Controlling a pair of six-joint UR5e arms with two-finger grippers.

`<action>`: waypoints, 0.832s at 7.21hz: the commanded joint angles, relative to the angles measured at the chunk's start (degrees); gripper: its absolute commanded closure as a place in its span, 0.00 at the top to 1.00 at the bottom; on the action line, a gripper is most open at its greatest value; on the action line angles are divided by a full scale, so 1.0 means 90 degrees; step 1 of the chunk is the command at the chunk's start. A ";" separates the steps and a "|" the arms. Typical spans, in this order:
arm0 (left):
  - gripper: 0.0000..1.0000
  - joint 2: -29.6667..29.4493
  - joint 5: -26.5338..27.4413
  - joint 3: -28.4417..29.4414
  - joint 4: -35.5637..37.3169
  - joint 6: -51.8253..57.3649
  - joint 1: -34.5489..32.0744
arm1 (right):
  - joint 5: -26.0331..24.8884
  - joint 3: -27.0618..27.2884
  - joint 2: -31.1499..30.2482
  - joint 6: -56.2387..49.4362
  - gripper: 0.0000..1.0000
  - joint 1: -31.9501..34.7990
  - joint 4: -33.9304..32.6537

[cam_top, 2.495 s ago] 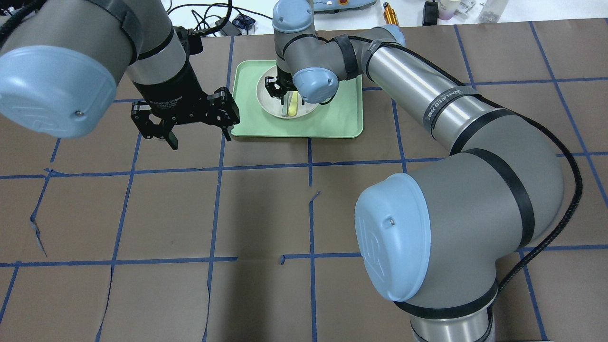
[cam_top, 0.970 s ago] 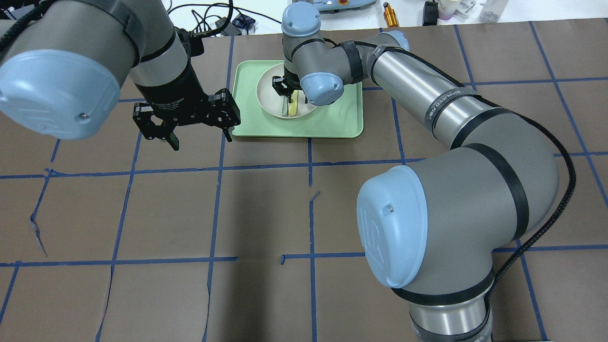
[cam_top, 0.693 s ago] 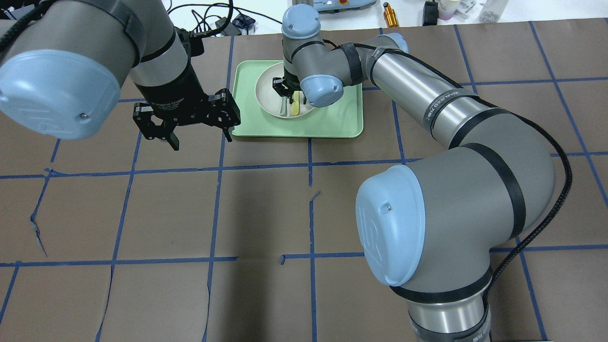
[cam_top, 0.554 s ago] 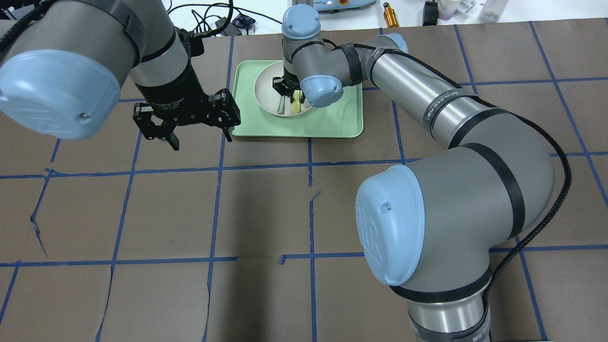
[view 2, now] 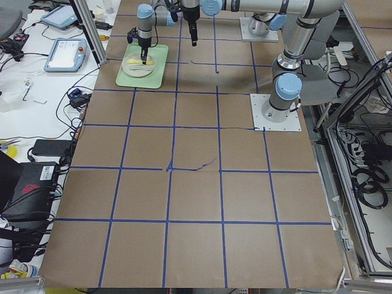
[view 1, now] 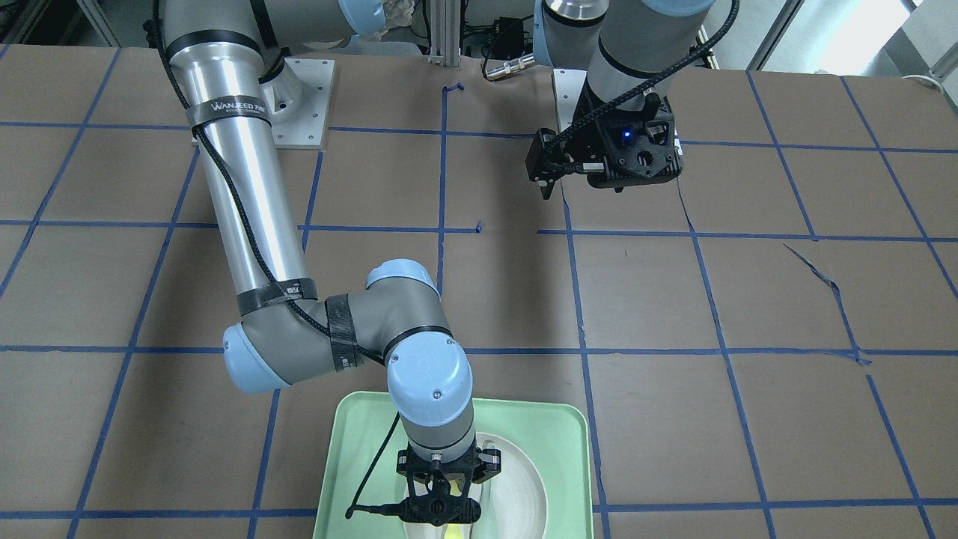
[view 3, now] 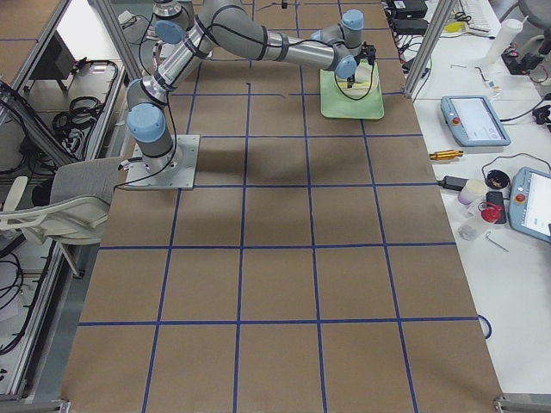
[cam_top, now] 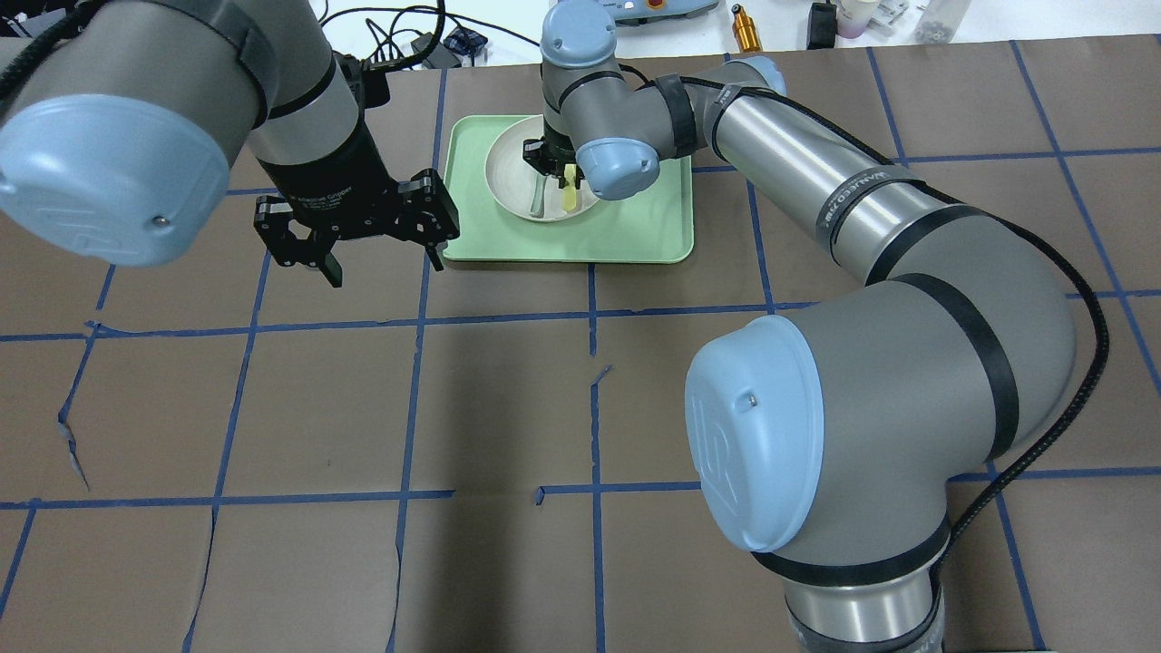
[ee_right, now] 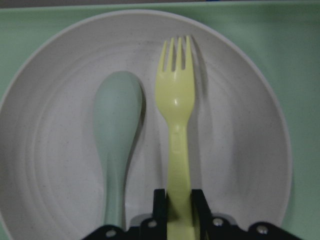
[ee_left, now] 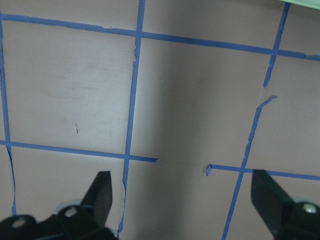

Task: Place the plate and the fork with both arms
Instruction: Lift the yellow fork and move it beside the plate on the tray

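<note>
The white plate (cam_top: pixel 508 172) sits on the mint-green tray (cam_top: pixel 635 231) at the far middle of the table. My right gripper (cam_top: pixel 555 168) is over the plate, shut on the handle of the pale-yellow fork (cam_top: pixel 569 192). In the right wrist view the fork (ee_right: pixel 175 100) points away from the gripper (ee_right: pixel 177 210), with its tines over the plate (ee_right: pixel 240 125); it casts a shadow there. My left gripper (cam_top: pixel 381 260) is open and empty, hovering just left of the tray. In the left wrist view it (ee_left: pixel 185 200) is over bare table.
A pale grey-green spoon (ee_right: pixel 119 130) lies in the plate beside the fork; it also shows in the overhead view (cam_top: pixel 539 195). Brown paper with blue tape lines (cam_top: pixel 590 317) covers the table. Cables and small devices (cam_top: pixel 748 27) lie beyond the far edge.
My right gripper has shut on the fork's handle, and the fork still lies in the plate. The plate shifted slightly left. The left arm has barely moved.
</note>
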 commanded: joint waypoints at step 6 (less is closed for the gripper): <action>1.00 -0.0010 0.0000 -0.0109 0.0146 -0.0020 0.0000 | 0.0047 0.1218 -0.0570 -0.1134 0.32 -0.0954 -0.0067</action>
